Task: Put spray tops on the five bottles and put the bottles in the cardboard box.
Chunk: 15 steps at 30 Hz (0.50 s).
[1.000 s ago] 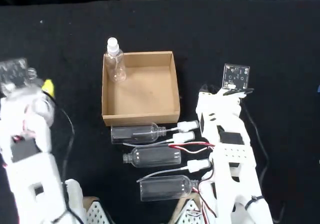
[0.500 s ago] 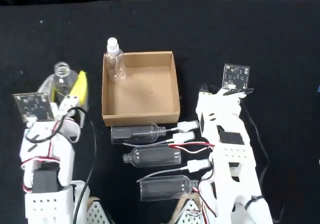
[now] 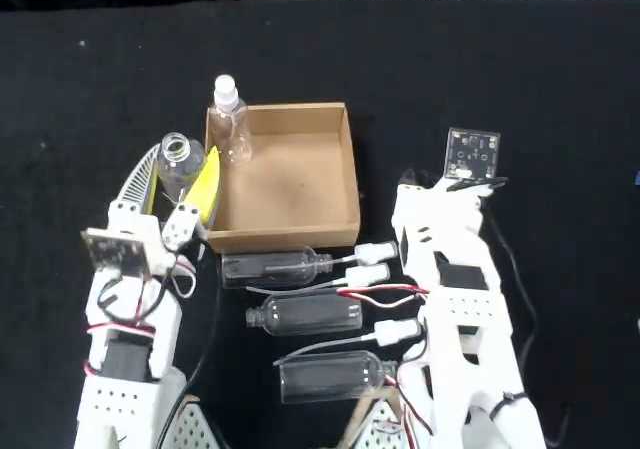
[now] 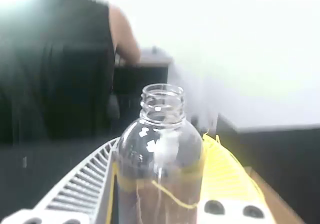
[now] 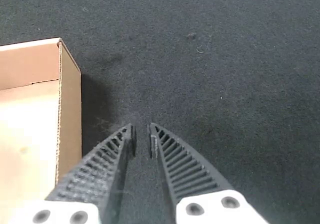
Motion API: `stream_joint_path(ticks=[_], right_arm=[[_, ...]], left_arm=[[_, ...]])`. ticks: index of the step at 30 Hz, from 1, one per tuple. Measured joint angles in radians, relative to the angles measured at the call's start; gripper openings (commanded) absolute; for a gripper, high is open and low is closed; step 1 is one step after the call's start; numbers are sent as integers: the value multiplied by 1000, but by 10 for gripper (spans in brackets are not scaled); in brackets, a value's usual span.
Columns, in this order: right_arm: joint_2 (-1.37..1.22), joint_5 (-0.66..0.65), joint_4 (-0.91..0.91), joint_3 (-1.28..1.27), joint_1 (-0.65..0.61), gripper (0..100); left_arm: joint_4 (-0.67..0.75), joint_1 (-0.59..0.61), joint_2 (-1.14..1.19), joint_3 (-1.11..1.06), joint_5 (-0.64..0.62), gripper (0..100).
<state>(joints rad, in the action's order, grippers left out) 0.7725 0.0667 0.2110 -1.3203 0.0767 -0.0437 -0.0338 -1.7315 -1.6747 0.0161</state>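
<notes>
On the table (image 3: 520,69): a black cloth carried the box, five bottles, three loose tops and both arms.
Box (image 3: 283,237): cardboard, open at the top, near the middle of the high view.
Capped bottle (image 3: 229,119): clear, upright, with a white top on. It stood at the box's 11 o'clock corner, apparently just inside the wall.
Left gripper (image 3: 183,169): at the box's 9 o'clock, just beside the wall. Its one white and one yellow finger pinched the open bottle between them.
Open bottle (image 4: 160,154): clear, upright, neck bare. It was held by its body outside the box, near the capped bottle.
First bottle (image 3: 272,267): clear, on its side at the box's 6 o'clock, just beside the front wall, neck toward 3 o'clock.
Second bottle (image 3: 305,314): on its side just past the first, farther toward 6 o'clock, neck toward 9 o'clock.
Third bottle (image 3: 330,376): on its side, farthest toward 6 o'clock, neck toward 3 o'clock.
Tops (image 3: 378,253): three white ones with thin tubes lay at the lying bottles' 3 o'clock, close against the right arm (image 3: 450,289). Two were near the first bottle's neck and one was near the third's.
Right gripper (image 5: 141,134): at the box's 3 o'clock, over bare cloth. Its dark ribbed fingers were pressed almost together, with only a slit between the tips and nothing in them.
</notes>
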Motion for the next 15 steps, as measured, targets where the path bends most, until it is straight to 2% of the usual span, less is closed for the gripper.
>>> stream_joint_path(ticks=[6, 12, 15], right_arm=[[0, 0, 0, 0, 0, 43], [0, 0, 2, 0, 0, 43], [46, 0, 58, -2, 2, 43]], left_arm=[[-69, 5, -69, 0, 0, 30], [-77, 5, -72, 0, 2, 30], [-77, 15, -72, 0, 2, 30]])
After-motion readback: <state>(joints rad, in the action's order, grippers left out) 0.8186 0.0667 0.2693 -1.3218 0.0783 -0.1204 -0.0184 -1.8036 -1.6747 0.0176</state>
